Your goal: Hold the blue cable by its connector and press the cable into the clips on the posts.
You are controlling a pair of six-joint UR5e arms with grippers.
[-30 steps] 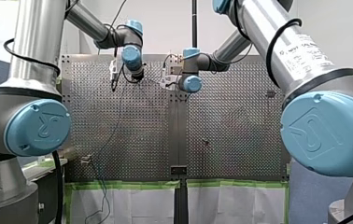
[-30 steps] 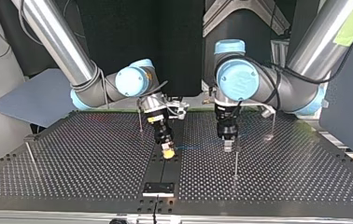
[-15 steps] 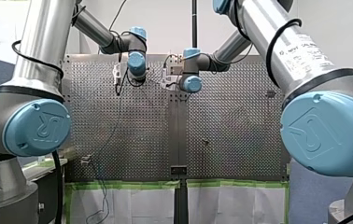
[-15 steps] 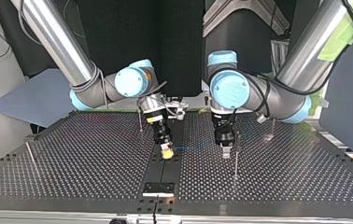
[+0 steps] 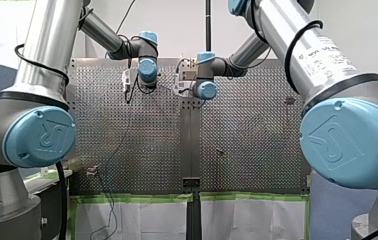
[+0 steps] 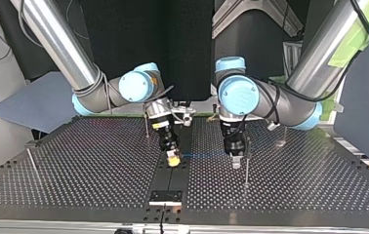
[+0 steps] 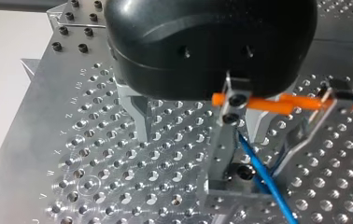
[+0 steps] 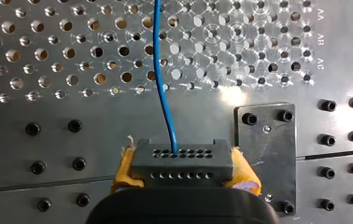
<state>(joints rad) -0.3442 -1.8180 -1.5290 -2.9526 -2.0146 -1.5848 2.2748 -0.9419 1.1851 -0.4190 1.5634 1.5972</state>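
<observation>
Between your right end effector's [image 8: 184,169] yellow pads [image 8: 124,170] the connector [image 8: 181,158] sits pinched, blue cable [image 8: 163,84] leading ahead; left end effector [image 7: 200,135] spread beside the post [image 7: 221,154].

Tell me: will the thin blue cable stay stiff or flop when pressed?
Likely floppy: the thin blue cable bows as it leaves the dark perforated connector, so a push should bend it. Probably light, being so thin. My right gripper clamps the connector, so slipping seems unlikely.

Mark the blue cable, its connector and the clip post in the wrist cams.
blue cable [image 8: 161,93]: right wrist view, middle of its visible run.
connector [image 8: 181,163]: right wrist view, front face with the hole rows.
clip post [image 7: 219,154]: left wrist view, middle of the metal shaft.
</observation>
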